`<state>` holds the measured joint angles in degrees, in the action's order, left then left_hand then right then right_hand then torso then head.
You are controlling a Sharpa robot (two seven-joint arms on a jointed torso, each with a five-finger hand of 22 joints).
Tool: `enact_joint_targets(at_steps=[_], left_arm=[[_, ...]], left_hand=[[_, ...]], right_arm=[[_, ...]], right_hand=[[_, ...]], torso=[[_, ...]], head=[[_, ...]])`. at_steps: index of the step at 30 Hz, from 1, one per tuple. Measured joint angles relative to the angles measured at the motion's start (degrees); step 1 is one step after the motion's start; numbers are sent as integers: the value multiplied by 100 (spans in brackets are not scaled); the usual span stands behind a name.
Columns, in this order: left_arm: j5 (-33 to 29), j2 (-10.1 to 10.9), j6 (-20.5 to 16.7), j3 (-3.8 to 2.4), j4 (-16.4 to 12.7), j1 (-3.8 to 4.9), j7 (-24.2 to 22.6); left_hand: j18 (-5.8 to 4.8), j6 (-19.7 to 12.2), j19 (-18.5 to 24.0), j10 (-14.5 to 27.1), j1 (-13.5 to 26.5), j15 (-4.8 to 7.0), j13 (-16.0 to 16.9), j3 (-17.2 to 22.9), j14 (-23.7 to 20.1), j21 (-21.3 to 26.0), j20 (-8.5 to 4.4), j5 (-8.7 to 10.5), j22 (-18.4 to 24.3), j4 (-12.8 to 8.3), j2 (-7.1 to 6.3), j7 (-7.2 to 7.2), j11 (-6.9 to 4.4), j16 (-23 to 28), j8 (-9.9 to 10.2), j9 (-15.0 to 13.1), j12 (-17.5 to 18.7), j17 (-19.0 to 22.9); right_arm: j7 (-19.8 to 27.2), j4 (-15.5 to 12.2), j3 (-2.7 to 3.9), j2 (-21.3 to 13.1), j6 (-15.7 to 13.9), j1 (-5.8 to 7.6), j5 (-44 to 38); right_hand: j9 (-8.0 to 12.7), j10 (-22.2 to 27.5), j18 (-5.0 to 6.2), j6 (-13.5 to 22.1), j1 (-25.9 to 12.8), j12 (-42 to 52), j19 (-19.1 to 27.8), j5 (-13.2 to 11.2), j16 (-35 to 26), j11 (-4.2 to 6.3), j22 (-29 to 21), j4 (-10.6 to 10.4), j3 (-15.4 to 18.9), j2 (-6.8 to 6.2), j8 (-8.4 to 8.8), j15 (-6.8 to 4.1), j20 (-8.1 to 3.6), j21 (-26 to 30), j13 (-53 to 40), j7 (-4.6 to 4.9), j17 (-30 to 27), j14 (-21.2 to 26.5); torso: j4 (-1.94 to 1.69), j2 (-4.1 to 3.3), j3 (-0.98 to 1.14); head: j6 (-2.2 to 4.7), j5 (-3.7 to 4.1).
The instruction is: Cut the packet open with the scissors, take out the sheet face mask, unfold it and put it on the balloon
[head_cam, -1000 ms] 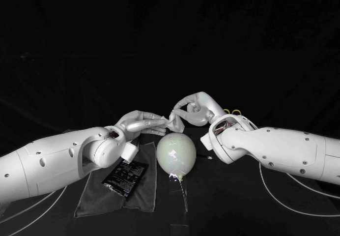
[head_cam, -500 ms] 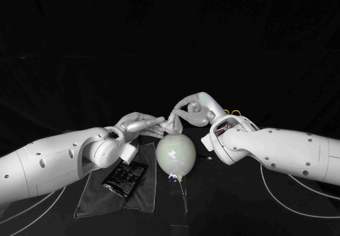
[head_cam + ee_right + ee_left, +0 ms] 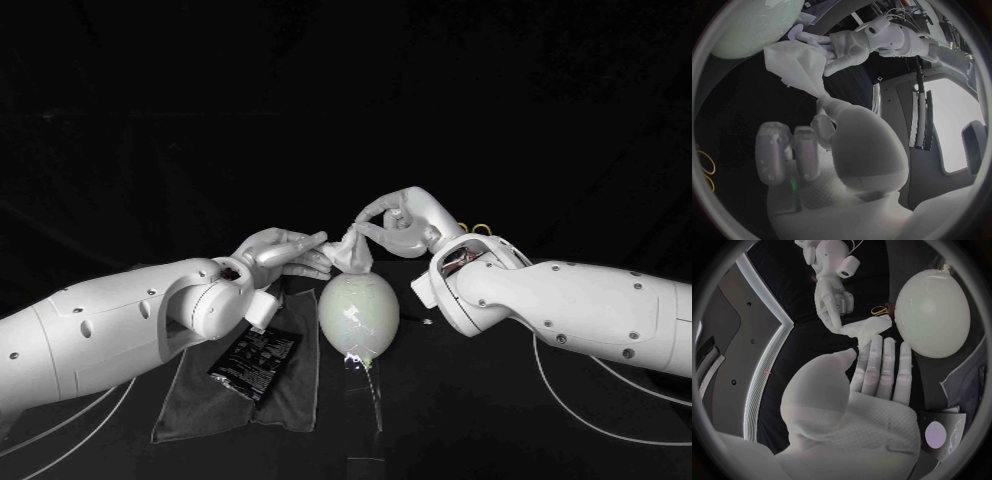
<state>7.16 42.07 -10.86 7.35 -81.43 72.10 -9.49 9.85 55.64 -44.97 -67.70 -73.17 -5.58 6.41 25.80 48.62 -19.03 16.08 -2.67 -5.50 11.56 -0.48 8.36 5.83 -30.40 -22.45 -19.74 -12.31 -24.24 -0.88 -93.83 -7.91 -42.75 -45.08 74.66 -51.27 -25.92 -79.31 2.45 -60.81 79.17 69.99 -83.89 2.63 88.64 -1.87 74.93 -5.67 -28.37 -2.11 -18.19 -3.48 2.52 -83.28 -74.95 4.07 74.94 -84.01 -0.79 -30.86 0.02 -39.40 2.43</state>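
A: Far left first?
B: Left robot hand (image 3: 289, 252), left of centre in the head view. Fingers straight and apart, gripping nothing, tips against the sheet mask (image 3: 351, 252).

A: Below it?
B: Black packet (image 3: 255, 362), lower left, flat on a grey cloth (image 3: 296, 405) on the counter (image 3: 476, 420). It has white print, too small to read, and I can't make out a brand.

A: Where's the mask?
B: Centre of the frame, bunched up at the upper end of the balloon (image 3: 361, 315). Can't tell if they touch. Right robot hand (image 3: 397, 222), just right of centre, pinches its top.

A: Handling?
B: My guess is thin, limp, light and damp, so it clings to itself and tears if yanked. Take two opposite edges, one per hand, and ease them apart. The balloon looks smooth and light and likely shifts or pops, so press softly.

A: Further right?
B: Yellow handles of the scissors (image 3: 473, 228), behind the right wrist.
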Motion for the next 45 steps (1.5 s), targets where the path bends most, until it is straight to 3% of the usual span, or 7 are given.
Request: enact_joint_targets(at_steps=[3, 8, 13, 22, 28, 37, 45], left_arm=[[-33, 0, -1, 1, 4, 0, 0], [-85, -4, -1, 1, 10, -1, -4], [-119, -9, 2, 1, 12, -1, -7], [-148, -13, 5, -1, 15, 0, -7], [-157, -18, 4, -1, 16, 0, -1], [-160, -41, 1, 1, 29, -1, 28], [-127, -48, -10, 0, 34, -1, 75]], left_hand=[[0, 15, -31, 0, -268, 16, -8, 142, -17, 0, 9, 0, 11, -234, -38, -15, 0, -29, -29, -27, 0, 1], [-1, 14, -65, -21, -518, 16, -46, 283, -17, 0, 0, 2, 24, -530, -235, -15, -20, -51, -99, -79, 7, 25], [-3, 14, -81, -26, -558, 16, -75, 290, -18, 24, 0, 3, 34, -637, -372, -15, -14, -72, -127, -126, 57, 43], [-7, -6, -123, -72, -82, 15, -106, -43, -18, 71, 0, 1, 67, -304, -692, 6, 31, -127, -149, -125, 87, 60], [-9, -6, -123, -72, -23, 15, -111, -123, -18, 93, 0, 1, 81, -224, -738, 6, 31, -149, -149, -111, 87, 66], [-12, -6, -164, -92, -89, 15, -111, -139, -18, 94, 0, 1, 97, -208, -861, 6, 12, -200, -126, -97, 87, 74], [-15, 130, -235, -176, -491, 26, -121, -15, -7, 119, -31, 1, 112, -426, -982, -47, -32, -260, -126, -87, 118, 92]], right_arm=[[-1, -10, 0, -1, 2, 0, 0], [-4, -18, 0, -1, 6, 0, 1], [-9, -10, 0, 9, 13, 0, 2], [-17, 6, 0, 19, 26, 1, 4], [-19, 8, 0, 20, 31, 1, 4], [-20, -6, 0, 20, 33, 1, 5], [-20, -22, 0, 20, 35, 1, 5]], right_hand=[[0, 0, 0, 0, 0, 0, 0, -1, -1, 0, -1, 0, 0, 0, 0, 0, 0, 0, 0, 0, -3, 0], [0, 0, -2, 0, 0, 0, 8, -2, -5, 0, -2, 0, 1, 0, 0, 1, -7, 0, 0, 0, -4, 0], [0, 0, -3, 0, 1, -1, 9, -12, 16, 0, -1, -1, 1, 1, 0, 5, -7, 1, 1, 0, -4, 4], [0, 0, -29, 1, 1, -7, 10, -23, 16, 0, 2, -1, 2, 1, 0, -11, -6, 2, 3, -1, 0, -13], [0, 0, -31, 4, 8, -17, 11, 4, 13, 0, 2, -1, 2, 8, 0, -10, -5, 3, 5, -4, 1, -13], [0, 0, -31, 11, 8, 0, 12, 4, 3, 0, 1, -2, 3, 8, 0, -9, -4, 8, 4, -11, 1, -12], [0, 0, -32, 12, 8, 0, 12, 2, -1, 0, -2, -12, -7, 8, 0, -9, -4, 8, 1, -12, -3, -12]], torso=[[1, -2, -1], [1, -3, -2], [2, -3, -2], [3, -1, -1], [5, -1, -1], [5, -2, -1], [4, -1, 1]], head=[[-3, -3], [-10, -8], [-16, -11], [-17, -15], [-22, -12], [-29, -8], [-38, -3]])
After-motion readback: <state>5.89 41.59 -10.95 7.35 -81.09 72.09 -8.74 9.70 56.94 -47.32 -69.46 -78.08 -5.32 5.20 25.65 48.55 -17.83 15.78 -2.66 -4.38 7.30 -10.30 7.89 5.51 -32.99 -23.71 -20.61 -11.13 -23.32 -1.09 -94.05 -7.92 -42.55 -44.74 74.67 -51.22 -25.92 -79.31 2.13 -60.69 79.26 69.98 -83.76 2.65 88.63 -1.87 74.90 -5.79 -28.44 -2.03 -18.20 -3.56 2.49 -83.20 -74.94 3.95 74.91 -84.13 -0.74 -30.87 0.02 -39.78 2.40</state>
